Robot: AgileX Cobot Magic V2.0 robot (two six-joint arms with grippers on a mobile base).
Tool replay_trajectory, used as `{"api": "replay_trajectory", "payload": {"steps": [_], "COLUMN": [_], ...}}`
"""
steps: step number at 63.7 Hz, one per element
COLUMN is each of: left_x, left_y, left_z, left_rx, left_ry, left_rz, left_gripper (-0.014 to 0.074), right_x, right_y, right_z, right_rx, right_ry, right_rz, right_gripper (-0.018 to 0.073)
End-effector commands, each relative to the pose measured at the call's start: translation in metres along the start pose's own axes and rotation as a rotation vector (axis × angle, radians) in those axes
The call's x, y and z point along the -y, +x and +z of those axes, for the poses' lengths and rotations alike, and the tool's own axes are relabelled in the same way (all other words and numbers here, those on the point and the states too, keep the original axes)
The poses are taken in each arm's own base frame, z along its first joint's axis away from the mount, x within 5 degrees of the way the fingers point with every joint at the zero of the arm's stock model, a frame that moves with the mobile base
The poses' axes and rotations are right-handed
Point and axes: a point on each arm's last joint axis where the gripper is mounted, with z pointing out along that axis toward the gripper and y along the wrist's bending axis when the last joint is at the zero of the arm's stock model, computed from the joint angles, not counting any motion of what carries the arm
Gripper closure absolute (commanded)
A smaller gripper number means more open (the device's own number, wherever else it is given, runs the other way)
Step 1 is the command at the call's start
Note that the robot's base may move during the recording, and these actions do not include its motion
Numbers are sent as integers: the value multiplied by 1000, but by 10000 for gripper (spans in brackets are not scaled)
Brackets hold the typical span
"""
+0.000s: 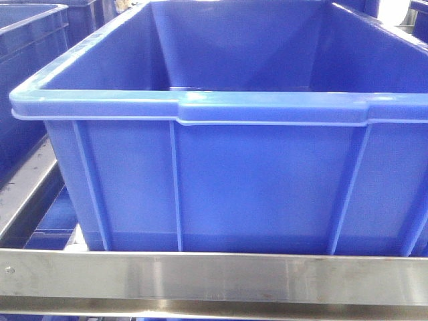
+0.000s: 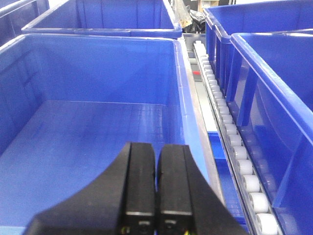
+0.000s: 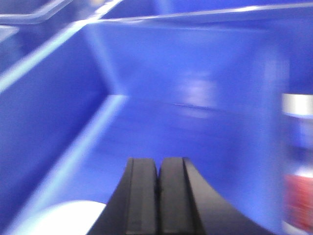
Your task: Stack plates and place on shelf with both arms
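My left gripper is shut with nothing between its black fingers, hovering over the inside of a large blue bin. My right gripper is also shut and empty, inside or just above another blue bin; that view is blurred. A white rounded shape, probably a plate, shows at the bottom left of the right wrist view, below and left of the fingers. The shelf shows as a brushed steel front rail under a blue bin, and as a roller track between bins. Neither gripper appears in the front view.
Blue plastic bins crowd the rack: one behind, two to the right in the left wrist view, another at the far left. A red and white label or object stands blurred at the right edge.
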Motion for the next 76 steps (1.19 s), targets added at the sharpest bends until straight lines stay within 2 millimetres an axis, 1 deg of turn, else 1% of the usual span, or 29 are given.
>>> {"api": "replay_trajectory", "payload": {"steps": [1,6,11,18,26,34,41,52,61,69,76], "left_x": [-3,-3,-3,-3,-3,-3,-3,-3,-3,-3,-3], "left_y": [-17,-17,-17,-17,-17,-17,-17,-17,-17,-17,-17], "left_z": [0,0,0,0,0,0,0,0,0,0,0], "left_rx": [101,101,101,101,101,101,101,101,101,101,101], "left_ry": [-27,-27,-27,-27,-27,-27,-27,-27,-27,-27,-27], "left_rz": [-5,-5,-5,-5,-5,-5,-5,-5,-5,-5,-5], "left_gripper": [516,516,516,516,516,516,516,516,516,516,516], "right_x": [15,26,31,32,29,26,22,17,14,14,13], "right_y": [-18,-12,-8,-1,10,24,29,28,30,37,38], "right_z": [-23,-42,-59,-80,-100,-114,-128,-152,-167,-175,-176], "right_rx": [153,178,206,226,227,169,157,222,295,332,335], "right_ry": [71,129,165,189,182,168,155,139,133,131,130], "right_rz": [-10,-6,-5,-4,-4,1,1,-7,-15,-18,-19], "right_gripper": [504,504,504,504,504,504,504,504,504,504,504]}}
